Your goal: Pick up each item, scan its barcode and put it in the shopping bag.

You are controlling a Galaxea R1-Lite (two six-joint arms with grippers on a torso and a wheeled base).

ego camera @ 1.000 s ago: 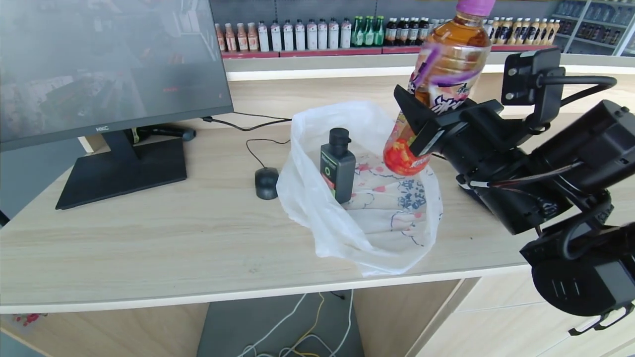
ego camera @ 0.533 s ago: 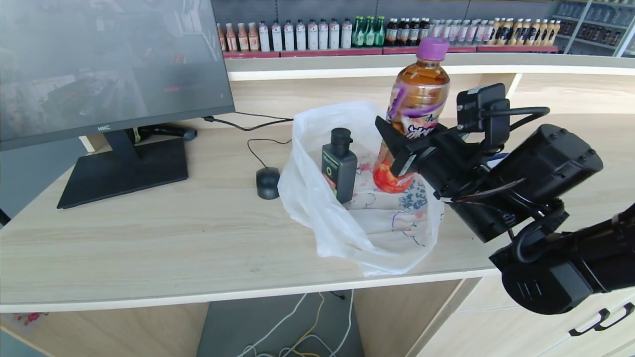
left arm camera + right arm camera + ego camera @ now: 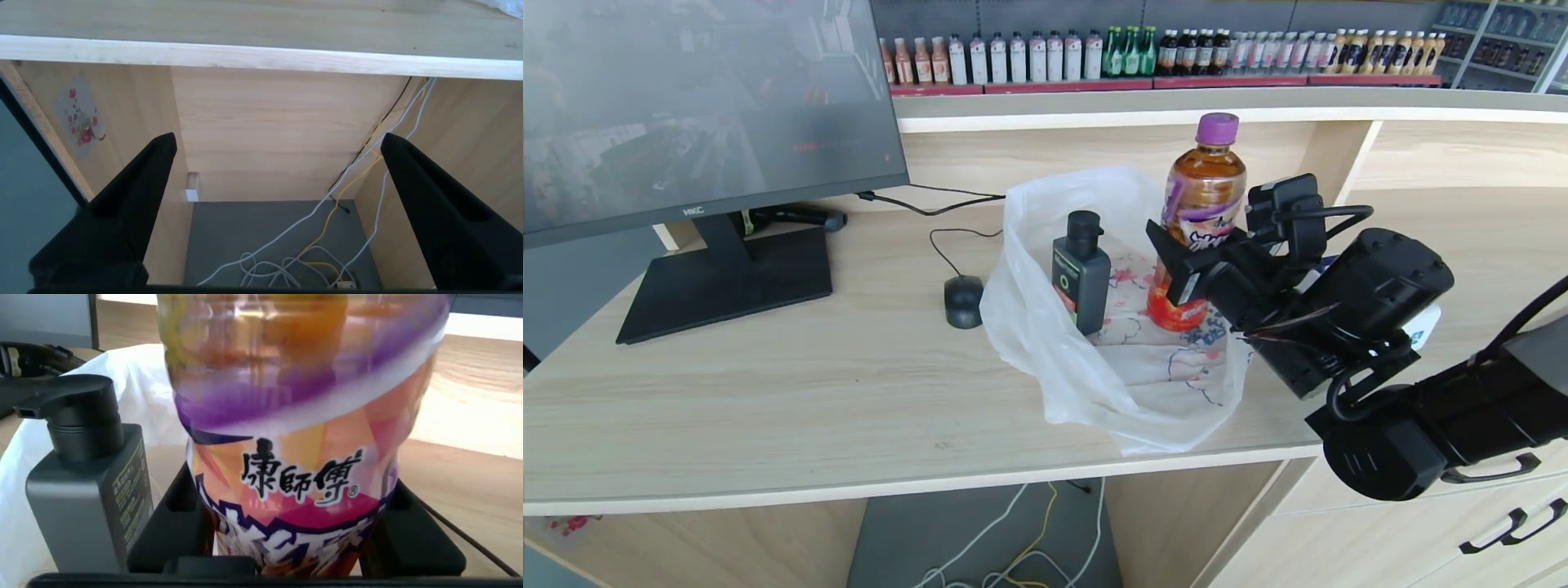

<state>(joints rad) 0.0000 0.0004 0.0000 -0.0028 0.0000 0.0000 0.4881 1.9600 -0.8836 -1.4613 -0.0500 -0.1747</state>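
Observation:
My right gripper (image 3: 1196, 265) is shut on a tea bottle (image 3: 1199, 220) with a purple cap and a purple and orange label. The bottle stands upright with its base down inside the open white shopping bag (image 3: 1045, 327) on the counter. A dark grey pump bottle (image 3: 1081, 273) stands in the bag just left of it. In the right wrist view the tea bottle (image 3: 306, 433) sits between the jaws, with the pump bottle (image 3: 90, 486) beside it. My left gripper (image 3: 274, 204) is open, below the counter's front edge, facing a recess with cables.
A monitor (image 3: 703, 106) on a black stand sits at the counter's left, with a black handheld scanner (image 3: 784, 217) behind the stand. A wired mouse (image 3: 963, 300) lies just left of the bag. A raised wooden ledge runs behind the counter, with shelves of bottles beyond.
My right arm has come down and toward the bag, lowering the tea bottle from above the bag's rim into it. The pump bottle and bag have stayed put.

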